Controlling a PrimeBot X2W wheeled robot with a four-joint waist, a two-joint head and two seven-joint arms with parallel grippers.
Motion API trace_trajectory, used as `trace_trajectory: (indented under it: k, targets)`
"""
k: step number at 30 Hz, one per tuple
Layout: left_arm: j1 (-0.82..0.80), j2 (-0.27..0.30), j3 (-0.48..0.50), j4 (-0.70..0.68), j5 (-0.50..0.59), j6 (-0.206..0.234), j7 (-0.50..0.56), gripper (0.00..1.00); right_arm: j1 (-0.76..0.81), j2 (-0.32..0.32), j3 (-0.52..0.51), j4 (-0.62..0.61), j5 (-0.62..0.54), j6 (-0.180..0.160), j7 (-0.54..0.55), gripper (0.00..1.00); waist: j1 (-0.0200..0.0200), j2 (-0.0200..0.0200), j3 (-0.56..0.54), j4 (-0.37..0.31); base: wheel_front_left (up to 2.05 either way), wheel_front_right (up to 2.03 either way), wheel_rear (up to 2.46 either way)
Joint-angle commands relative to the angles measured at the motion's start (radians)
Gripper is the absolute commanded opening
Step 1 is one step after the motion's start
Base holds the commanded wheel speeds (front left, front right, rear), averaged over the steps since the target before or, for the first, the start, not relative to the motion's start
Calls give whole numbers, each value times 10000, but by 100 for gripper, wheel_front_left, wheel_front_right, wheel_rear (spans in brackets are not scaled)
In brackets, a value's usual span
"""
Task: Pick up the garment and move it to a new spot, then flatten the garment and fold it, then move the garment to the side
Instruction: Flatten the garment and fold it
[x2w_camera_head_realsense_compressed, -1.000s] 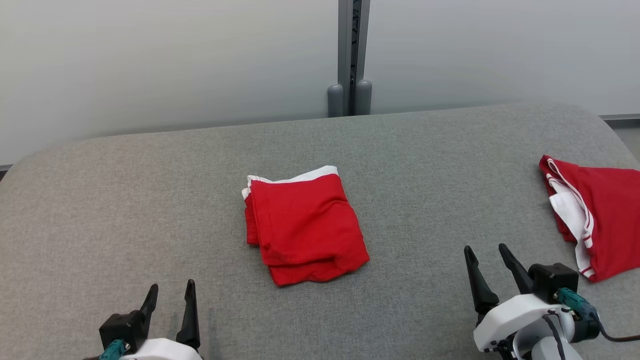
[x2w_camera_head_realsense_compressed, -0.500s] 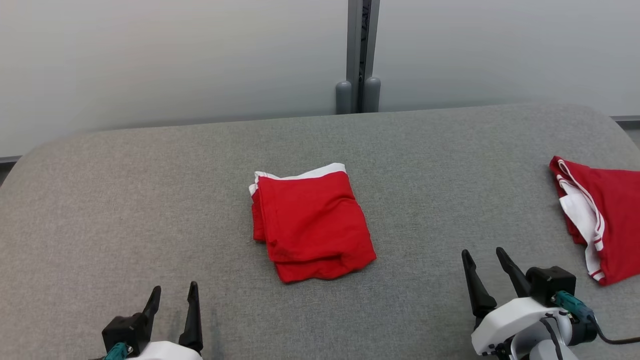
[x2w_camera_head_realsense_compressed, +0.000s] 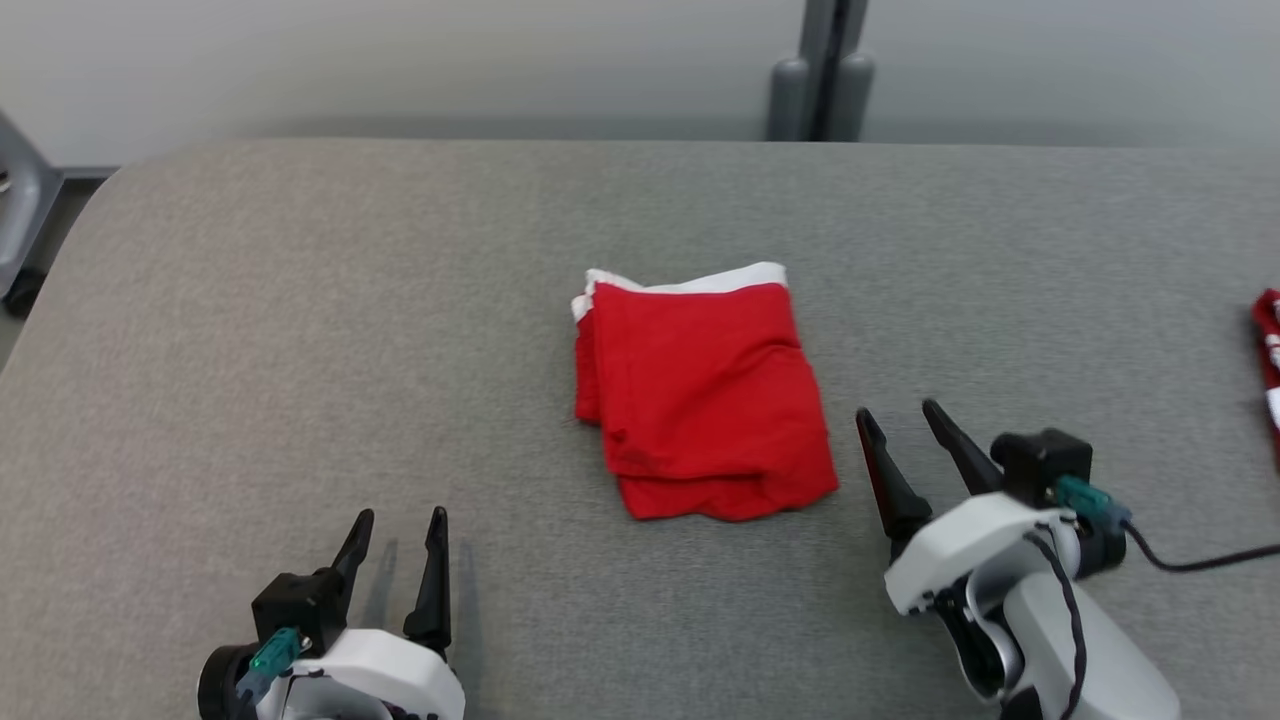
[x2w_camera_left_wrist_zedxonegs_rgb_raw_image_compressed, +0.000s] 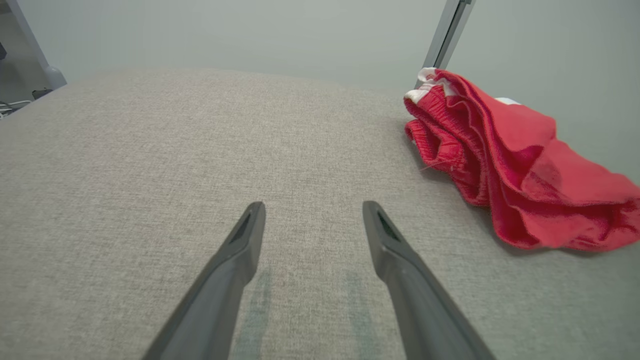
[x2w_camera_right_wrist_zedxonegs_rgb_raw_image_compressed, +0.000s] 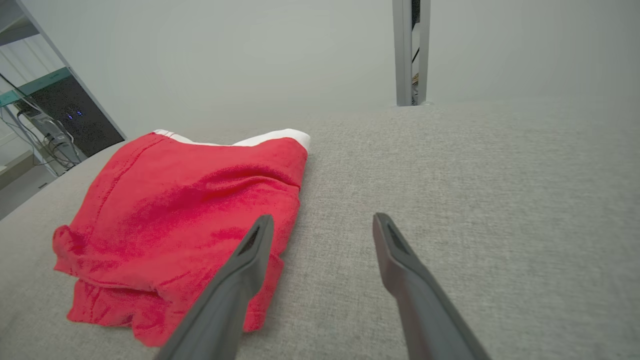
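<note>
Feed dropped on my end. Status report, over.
Left gripper open, empty, near left. Right gripper open, empty, just right of red garment. Garment folded, not yet moved aside. Second red cloth far right, apart.

A folded red garment (x2w_camera_head_realsense_compressed: 705, 390), white band along its top edge, lay mid-frame on a grey fabric surface (x2w_camera_head_realsense_compressed: 300, 300). At lower left the left gripper (x2w_camera_head_realsense_compressed: 401, 514) stood with fingers apart, empty. The right gripper (x2w_camera_head_realsense_compressed: 896, 408), likewise spread and empty, sat just right of the garment's lower corner. Another red cloth (x2w_camera_head_realsense_compressed: 1268, 350) showed at the right edge.
</note>
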Motion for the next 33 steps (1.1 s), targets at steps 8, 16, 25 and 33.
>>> trace_trajectory:
  k: [8, 16, 25, 33]
  targets:
    - [-417, 51, -264, -3, -89, 62, -10, 100, -1577, -64, 144, 1613, 481, 0, -42, 100, 0, -1, 708, 1167, 0, 0, 0]
    - [-338, 47, -333, 23, -154, 109, -10, 100, -1991, -58, 1079, 3249, 1573, 0, 306, 0, 0, -1, 651, 1408, 0, 0, 0]
    - [-130, 48, -69, 78, 18, 30, -10, 100, -2007, -72, 1288, 3270, 2217, 0, -43, 0, 0, -1, 178, 390, 0, 0, 0]
    - [-160, 51, 163, 164, 235, -135, -10, 100, -1497, -61, 1306, 2808, 2223, 0, -40, 0, 0, -1, -93, -1634, 0, 0, 0]
